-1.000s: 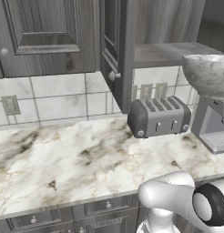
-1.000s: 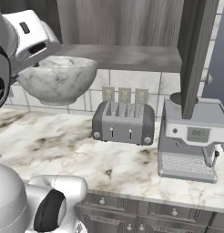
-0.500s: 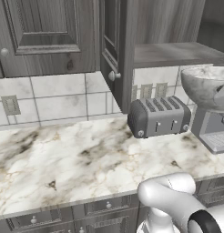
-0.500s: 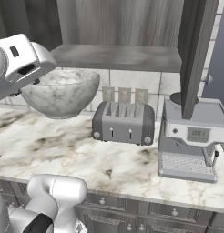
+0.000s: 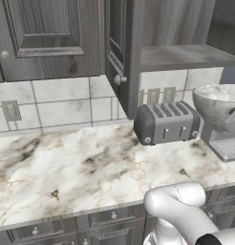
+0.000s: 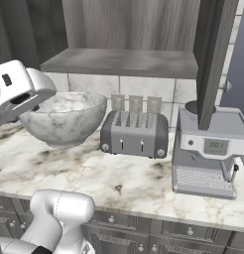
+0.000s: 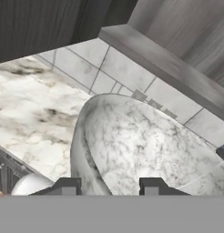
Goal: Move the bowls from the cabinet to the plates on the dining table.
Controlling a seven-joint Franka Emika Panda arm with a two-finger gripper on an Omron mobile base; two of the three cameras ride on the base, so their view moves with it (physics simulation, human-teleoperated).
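Marble worktop [image 6: 94, 178] below, I have one stone bowl [image 6: 64, 119] out of the cabinet [image 5: 138, 52], its rim clenched in my pincer [image 7: 109, 185], hanging in front of the toaster [image 6: 135, 133]; next comes carrying it to a plate.

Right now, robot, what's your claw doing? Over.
Claw shut on marble bowl rim. Bowl held above counter. Toaster behind it, apart.
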